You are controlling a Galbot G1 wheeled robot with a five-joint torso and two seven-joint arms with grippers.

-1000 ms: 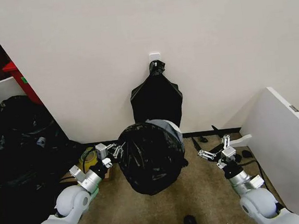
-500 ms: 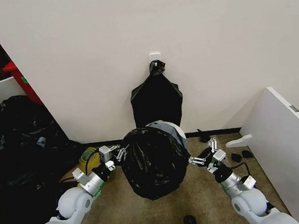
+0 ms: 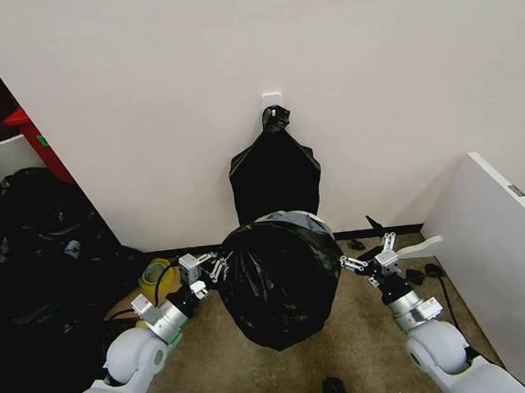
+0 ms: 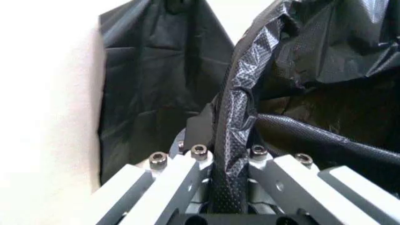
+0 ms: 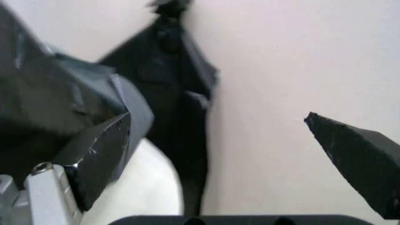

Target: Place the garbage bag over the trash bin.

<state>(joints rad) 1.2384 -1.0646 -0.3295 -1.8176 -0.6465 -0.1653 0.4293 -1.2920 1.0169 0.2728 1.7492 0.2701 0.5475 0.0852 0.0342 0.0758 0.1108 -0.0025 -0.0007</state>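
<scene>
The glossy black garbage bag (image 3: 279, 282) is draped over the trash bin, hiding nearly all of it in the head view. A cream-white patch of the trash bin (image 5: 156, 187) shows in the right wrist view below the bag's edge. My left gripper (image 3: 214, 269) is at the bag's left side, shut on a bunched strip of the garbage bag (image 4: 234, 136); the left gripper (image 4: 225, 157) pinches it between both fingers. My right gripper (image 3: 367, 252) hovers just right of the bag, open, its left finger at the bag's edge. In its own view the right gripper (image 5: 216, 119) holds nothing.
A flat black bundle (image 3: 275, 172) hangs on the wall behind. A heap of black bags (image 3: 38, 262) fills the left. A white panel (image 3: 506, 249) stands on the right. A small black object (image 3: 333, 390) lies on the carpet in front, a yellow-green coil (image 3: 157, 277) by my left arm.
The bag has been drawn further over the bin's top, but the grey rim still shows. My right gripper reached the bag's right side, then moved toward the wall and to the right. My left gripper shifted slightly right.
</scene>
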